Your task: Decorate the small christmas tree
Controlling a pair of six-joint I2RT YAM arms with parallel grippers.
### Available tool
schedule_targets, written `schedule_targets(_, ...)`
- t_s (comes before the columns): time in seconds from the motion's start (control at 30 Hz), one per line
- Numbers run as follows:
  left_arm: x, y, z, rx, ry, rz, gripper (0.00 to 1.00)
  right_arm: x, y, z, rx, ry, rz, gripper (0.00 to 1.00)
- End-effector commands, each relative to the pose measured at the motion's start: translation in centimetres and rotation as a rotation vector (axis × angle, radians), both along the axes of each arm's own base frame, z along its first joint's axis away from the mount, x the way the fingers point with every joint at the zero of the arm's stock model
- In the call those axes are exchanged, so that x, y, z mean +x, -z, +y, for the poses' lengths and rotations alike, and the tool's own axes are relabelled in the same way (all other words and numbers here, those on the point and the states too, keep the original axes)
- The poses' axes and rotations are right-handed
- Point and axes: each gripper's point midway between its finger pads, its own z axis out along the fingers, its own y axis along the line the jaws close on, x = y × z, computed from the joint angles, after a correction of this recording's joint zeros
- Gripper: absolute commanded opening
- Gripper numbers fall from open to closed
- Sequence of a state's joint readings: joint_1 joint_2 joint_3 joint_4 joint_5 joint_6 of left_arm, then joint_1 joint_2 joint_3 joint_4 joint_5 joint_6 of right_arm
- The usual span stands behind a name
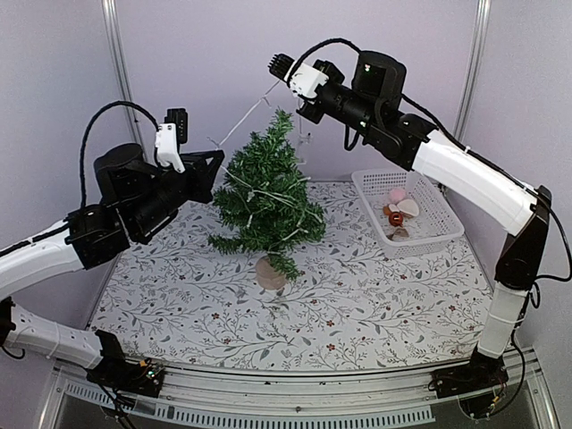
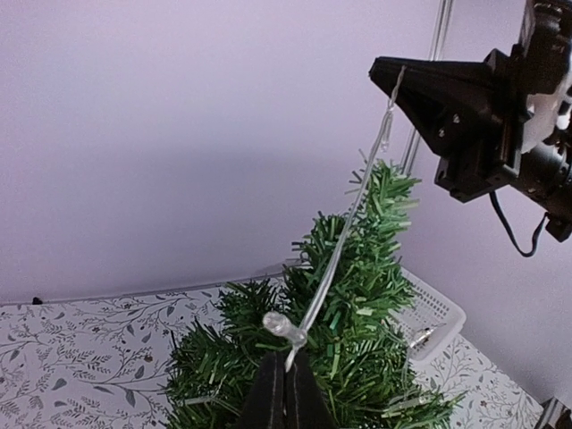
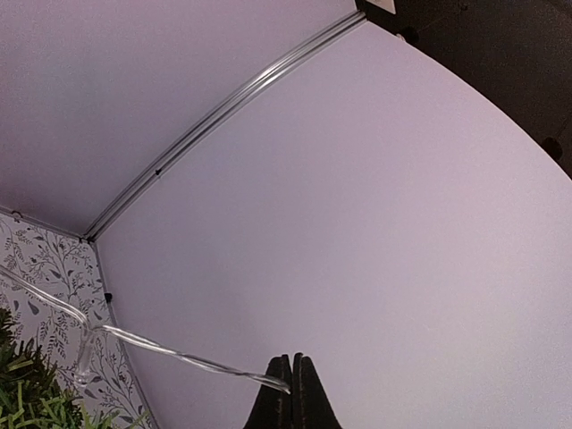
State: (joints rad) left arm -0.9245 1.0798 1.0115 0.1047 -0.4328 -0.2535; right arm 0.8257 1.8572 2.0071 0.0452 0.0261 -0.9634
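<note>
The small christmas tree (image 1: 266,192) stands upright mid-table on its pale stump (image 1: 271,273). A clear light string (image 1: 241,118) with small clear bulbs is partly wound round the tree, and one span of it stretches past the treetop between my two grippers. My left gripper (image 1: 217,154) is left of the tree and is shut on the string just below a bulb (image 2: 277,326), with the tree (image 2: 357,295) behind. My right gripper (image 1: 298,103) is above and right of the treetop and is shut on the string (image 3: 161,347). It also shows in the left wrist view (image 2: 386,64).
A white mesh basket (image 1: 427,243) at the right back of the table holds a few ornaments (image 1: 399,207), pink, red and white. The floral tablecloth (image 1: 357,295) covers the table. Purple walls with metal posts (image 1: 116,63) close the back.
</note>
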Motion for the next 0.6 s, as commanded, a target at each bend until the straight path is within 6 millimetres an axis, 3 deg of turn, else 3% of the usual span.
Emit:
schedule_targets(0.0,1.1,1.3,-0.3,0.051,0.011,0.05,0.0,1.0,-2.8,-2.4,0.105,0.057,-0.034,0.0)
schedule_targets(0.2,2.0,2.8,-0.5,0.067,0.013,0.083,0.0,2.3,-0.4,-3.3,0.096,0.067,0.02,0.0)
schedule_targets(0.4,3.2,3.3,1.0,0.034,-0.026,0.119,0.0,2.5,0.2,-2.6,0.108,0.03,0.04,0.01)
schedule_targets(0.57,3.8,5.5,0.9,0.071,-0.015,0.185,0.0,3.3,2.9,-2.1,0.077,0.032,0.092,0.01)
